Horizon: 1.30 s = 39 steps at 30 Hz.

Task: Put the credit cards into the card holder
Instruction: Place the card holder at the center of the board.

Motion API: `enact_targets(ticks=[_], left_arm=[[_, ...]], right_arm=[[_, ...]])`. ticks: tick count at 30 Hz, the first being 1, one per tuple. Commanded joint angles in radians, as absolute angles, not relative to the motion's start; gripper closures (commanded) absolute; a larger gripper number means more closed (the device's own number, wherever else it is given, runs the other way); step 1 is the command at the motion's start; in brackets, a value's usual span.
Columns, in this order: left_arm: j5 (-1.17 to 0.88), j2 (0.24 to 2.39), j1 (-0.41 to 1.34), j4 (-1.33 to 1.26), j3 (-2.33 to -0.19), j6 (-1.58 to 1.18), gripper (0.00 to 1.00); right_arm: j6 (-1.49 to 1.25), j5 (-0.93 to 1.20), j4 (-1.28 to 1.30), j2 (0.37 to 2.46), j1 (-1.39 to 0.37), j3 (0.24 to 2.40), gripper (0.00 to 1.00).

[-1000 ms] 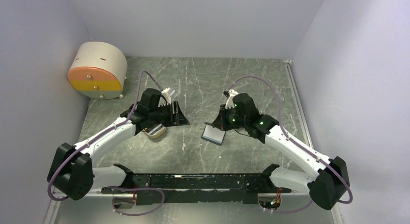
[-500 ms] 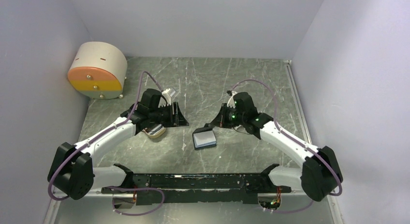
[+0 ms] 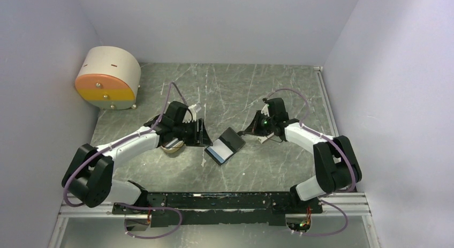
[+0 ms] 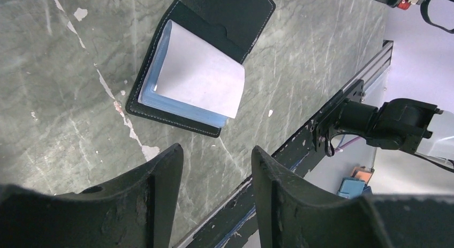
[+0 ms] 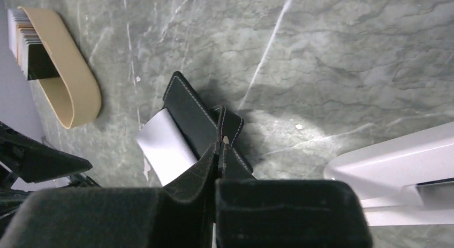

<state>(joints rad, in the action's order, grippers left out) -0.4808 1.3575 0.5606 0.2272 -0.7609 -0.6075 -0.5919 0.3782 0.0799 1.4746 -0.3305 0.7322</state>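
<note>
**no cards loaded yet: holder open, cards all in the tray**

status: zero cards in, as far as the views show. the credit cards (image 5: 28, 42) stand on edge as a tight stack at one end of the beige tray (image 5: 80, 95). i see none loose on the table (image 5: 348, 55) and none in either gripper. what's done: the card holder (image 4: 206, 55) is unsnapped and lying open. what's left, as i judge it, is every pick and every insert.

holder position: flat on the table between the two arms, near the tray but not touching it, close in front of the left arm.

holder look: black stitched leather, bifold. one half lies flat and carries a stack of glossy pale blue-grey pockets (image 4: 195, 79). the top pocket reads almost white and its free corner lifts slightly. the pockets look empty, though i can't see inside them. the other half is plain black with a slot cut into it. a thin flap at the far edge stands up off the table.

jaws:
- right gripper (image 5: 218, 151): clenched, fingers pressed together on that raised flap of the holder, so it looks to be pinning the holder open.
- left gripper (image 4: 215, 154): released, fingers spread with nothing between them, hanging above the table beside the holder.

my read: the left arm is the free one and the tray is on its side, so it should make the first card pick.
</note>
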Motion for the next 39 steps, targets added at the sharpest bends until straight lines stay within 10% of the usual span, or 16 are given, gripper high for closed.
enact_targets(ticks=[1,14,26,39], left_arm=[[-0.459,1.39,0.582,0.168,-0.792,-0.63,0.45],[-0.378,1.37,0.582,0.183,-0.767,-0.681,0.46],[-0.466,1.33,0.567,0.142,-0.737,-0.715,0.48],[-0.475,1.182,0.285,0.338,-0.791,-0.616,0.48]], right_arm=[[-0.535,0.385,0.063,1.488,-0.315,0.743,1.0],[-0.574,0.324,0.134,1.318,-0.345,0.553,1.0],[-0.538,0.091,0.413,1.102,-0.393,0.695,0.43],[-0.633,-0.154,0.411,1.207,-0.767,0.931,0.34]])
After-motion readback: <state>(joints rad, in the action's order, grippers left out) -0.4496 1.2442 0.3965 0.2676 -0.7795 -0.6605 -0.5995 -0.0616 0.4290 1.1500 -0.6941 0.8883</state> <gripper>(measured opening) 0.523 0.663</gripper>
